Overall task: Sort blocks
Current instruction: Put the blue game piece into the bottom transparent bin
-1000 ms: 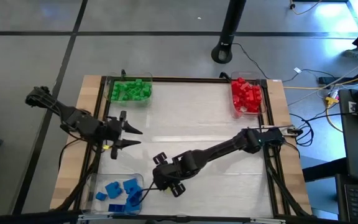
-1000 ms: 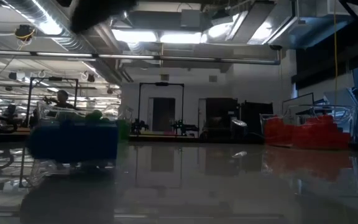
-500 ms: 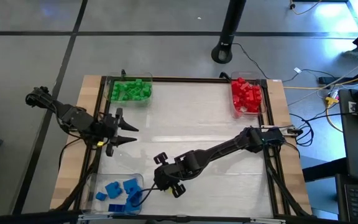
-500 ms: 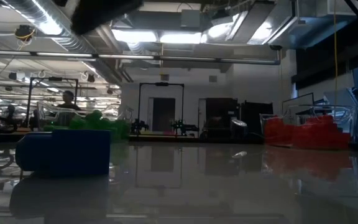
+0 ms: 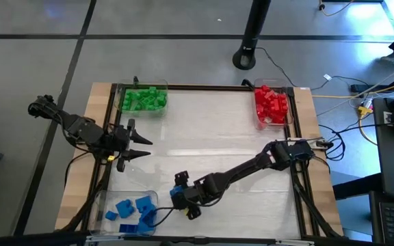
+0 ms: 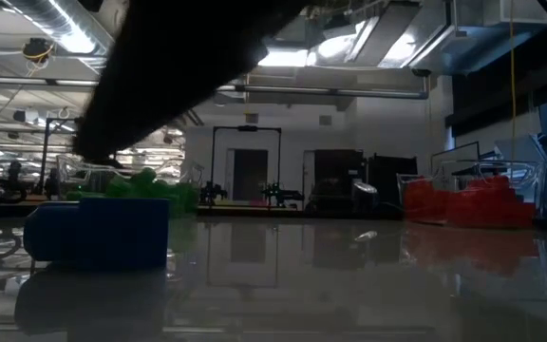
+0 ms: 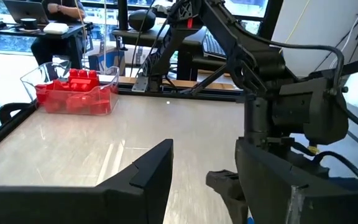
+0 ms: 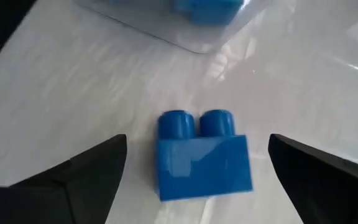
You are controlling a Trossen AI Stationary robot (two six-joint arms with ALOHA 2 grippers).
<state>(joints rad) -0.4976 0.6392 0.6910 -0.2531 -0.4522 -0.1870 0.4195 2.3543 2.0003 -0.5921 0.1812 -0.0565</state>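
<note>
Presently, at the table's left edge, the left tool is being held above the bare table, its two pointed fingers parted with nothing between them, well apart from every tray. Toward the near left corner, a clear tray is being occupied by several blue blocks. Just beside that tray's right side, a single blue block is lying on the table, studs toward the tray, and the right tool is being held over it with its fingers spread wide on either side, neither finger touching the block. In the low view the same blue block is being seen resting flat on the glossy surface, with the right arm showing only as a dark shape above it. At the far left corner, a heap of green blocks is being kept in a clear tray. Farther right, the right arm is being stretched across the table from its base at the right edge. At the far right corner, red blocks are being piled in another clear tray; in the left wrist view the same red blocks are being shown across the table, with a seated person at a desk beyond it.
</note>
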